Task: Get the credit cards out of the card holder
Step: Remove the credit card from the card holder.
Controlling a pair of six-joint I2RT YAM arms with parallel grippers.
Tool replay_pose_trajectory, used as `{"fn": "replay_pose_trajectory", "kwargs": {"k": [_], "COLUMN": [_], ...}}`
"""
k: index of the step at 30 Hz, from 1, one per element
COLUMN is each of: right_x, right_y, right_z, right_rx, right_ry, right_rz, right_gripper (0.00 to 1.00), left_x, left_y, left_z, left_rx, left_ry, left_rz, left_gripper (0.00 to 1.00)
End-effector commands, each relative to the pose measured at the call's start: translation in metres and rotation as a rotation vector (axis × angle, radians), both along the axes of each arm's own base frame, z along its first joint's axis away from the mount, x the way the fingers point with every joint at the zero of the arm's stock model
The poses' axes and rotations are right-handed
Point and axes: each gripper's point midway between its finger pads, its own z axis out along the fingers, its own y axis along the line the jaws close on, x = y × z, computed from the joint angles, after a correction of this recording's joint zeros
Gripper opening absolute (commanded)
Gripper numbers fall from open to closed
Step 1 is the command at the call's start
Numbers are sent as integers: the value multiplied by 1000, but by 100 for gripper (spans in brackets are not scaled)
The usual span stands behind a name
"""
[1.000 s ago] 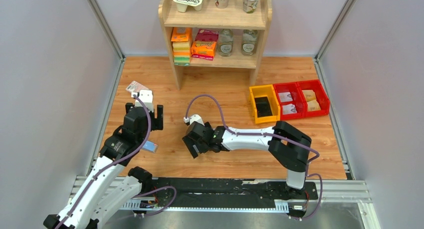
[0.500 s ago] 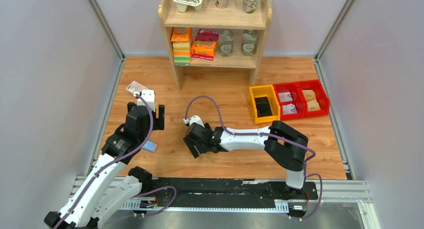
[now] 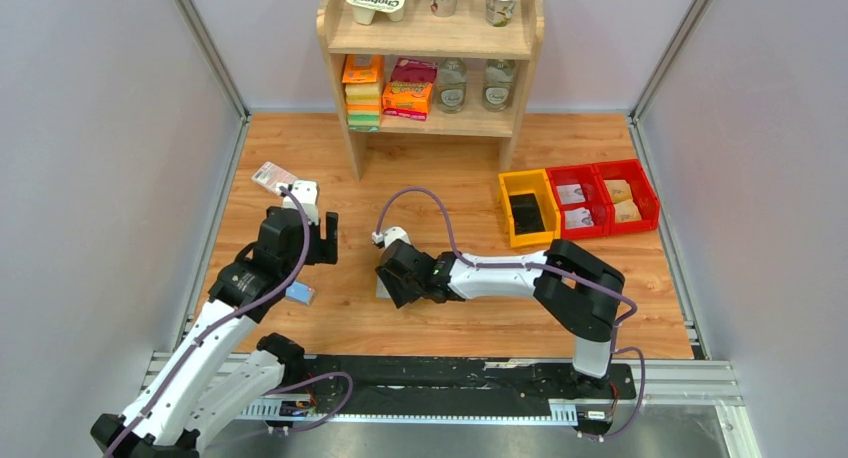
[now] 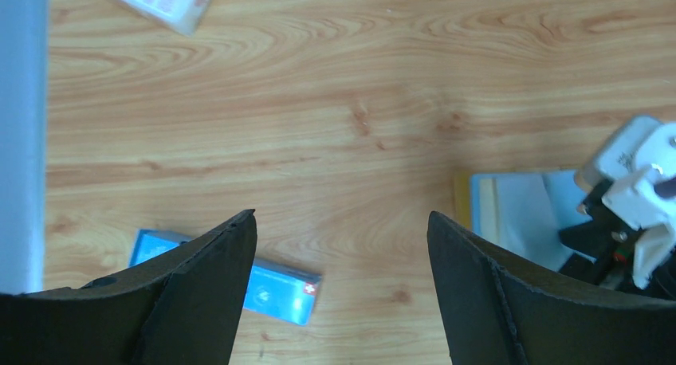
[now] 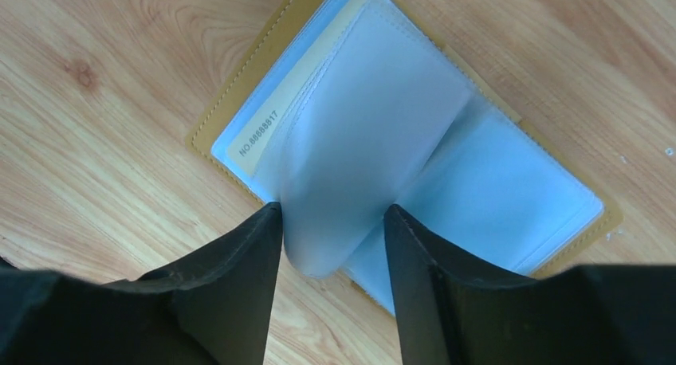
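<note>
Since 1 s ago: right gripper (image 5: pixel 333 209) shifted slightly right, fingers narrowed; left arm edged toward centre. Table (image 3: pixel 450 178): wood. Left gripper (image 4: pixel 341 216): above table, fingers wide. Right gripper: low over card holder (image 5: pixel 510 190), fingers pressing both sides of 1 raised clear sleeve (image 5: pixel 359 126). Card holder: open, flat, table centre-left. Cream card (image 5: pixel 275 118): in holder's left pocket. Blue bar (image 4: pixel 275 289): below left finger.

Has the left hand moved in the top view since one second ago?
Yes. The left hand has shifted a little to the right, away from the pink-white packet, which lies where it lay before.
</note>
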Motion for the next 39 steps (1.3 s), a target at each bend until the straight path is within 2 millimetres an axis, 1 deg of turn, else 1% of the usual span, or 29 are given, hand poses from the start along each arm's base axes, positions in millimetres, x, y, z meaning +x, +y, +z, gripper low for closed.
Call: {"fn": "replay_pose_trajectory", "kwargs": {"k": [1, 4, 5, 6, 7, 9, 11, 16, 19, 20, 21, 22, 23, 25, 26, 30, 33, 36, 37, 38, 39], "right_x": [-9, -9, -8, -7, -6, -6, -4, -2, -6, -2, -3, -3, -3, -1, 0, 0, 3, 5, 6, 7, 8], "right_y": [5, 3, 2, 1, 1, -2, -5, -9, -12, -7, -8, -8, -7, -8, -8, -7, -4, -4, -4, -5, -5], "right_z": [-4, -5, -5, -4, -3, -2, -3, -3, -7, -2, -4, -3, -3, -1, 0, 10, 24, 32, 36, 38, 40], "right_rx": [78, 104, 114, 124, 137, 162, 176, 203, 199, 227, 228, 234, 242, 257, 263, 315, 375, 411, 420, 426, 431], "right_ry": [71, 83, 88, 90, 93, 113, 116, 120, 131, 117, 118, 117, 114, 109, 110, 86, 56, 36, 29, 21, 13], "right_rz": [47, 55, 54, 52, 52, 53, 52, 61, 73, 79, 83, 86, 89, 92, 92, 107, 119, 125, 123, 119, 113], "right_gripper": [49, 37, 35, 32, 30, 26, 23, 20, 19, 19, 19, 19, 19, 19, 19, 19, 19, 21, 23, 26, 31], "left_x": [-7, -9, -8, -8, -9, -8, -6, 2, 9, 10, 12, 14, 14, 14, 15, 16, 18, 18, 18, 18, 16], "left_y": [-36, -61, -71, -75, -87, -100, -108, -122, -129, -132, -133, -135, -135, -141, -146, -155, -164, -173, -179, -181, -185], "left_z": [0, -11, -17, -21, -28, -39, -52, -77, -92, -94, -100, -102, -109, -115, -117, -124, -124, -124, -119, -119, -116], "left_rx": [-194, -303, -354, -375, -428, -480, -510, -560, -565, -567, -560, -561, -555, -570, -587, -625, -655, -691, -719, -729, -751], "left_ry": [72, 136, 158, 170, 198, 241, 282, 358, 397, 407, 426, 433, 453, 473, 483, 510, 519, 541, 537, 544, 548], "left_rz": [-80, -130, -146, -148, -172, -192, -192, -168, -165, -171, -167, -171, -166, -181, -192, -209, -238, -273, -302, -306, -324], "left_gripper": [85, 81, 80, 79, 76, 73, 68, 63, 58, 55, 53, 52, 52, 51, 49, 49, 49, 49, 49, 49, 49]}}
